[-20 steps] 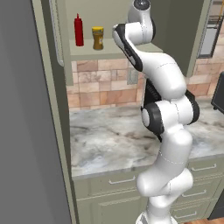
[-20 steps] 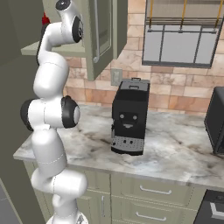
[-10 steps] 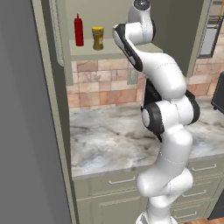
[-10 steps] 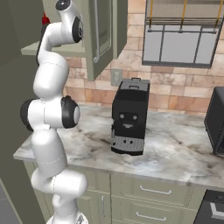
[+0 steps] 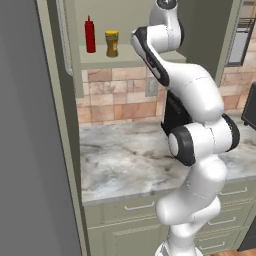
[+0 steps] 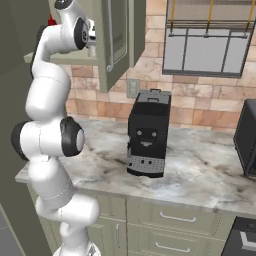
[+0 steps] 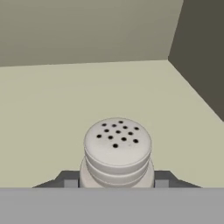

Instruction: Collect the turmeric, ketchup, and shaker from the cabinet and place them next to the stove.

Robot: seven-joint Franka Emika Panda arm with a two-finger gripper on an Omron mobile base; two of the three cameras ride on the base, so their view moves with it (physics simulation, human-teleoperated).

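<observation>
The shaker (image 7: 117, 151) stands upright on the shelf inside the cabinet (image 5: 125, 57), well to the right of the turmeric (image 5: 111, 43) and the ketchup (image 5: 90, 34); I judge the next lift should be straight up, then out, keeping clear of the cabinet's right wall; the gripper (image 7: 116, 183) pinches the shaker's body, one fingertip (image 7: 70, 182) on each side.

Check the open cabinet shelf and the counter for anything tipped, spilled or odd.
Nothing stands out. The slim red ketchup bottle and yellow-lidded turmeric jar stand upright on the shelf; the gripper is shut on the upright pale perforated-top shaker. No spills.
</observation>
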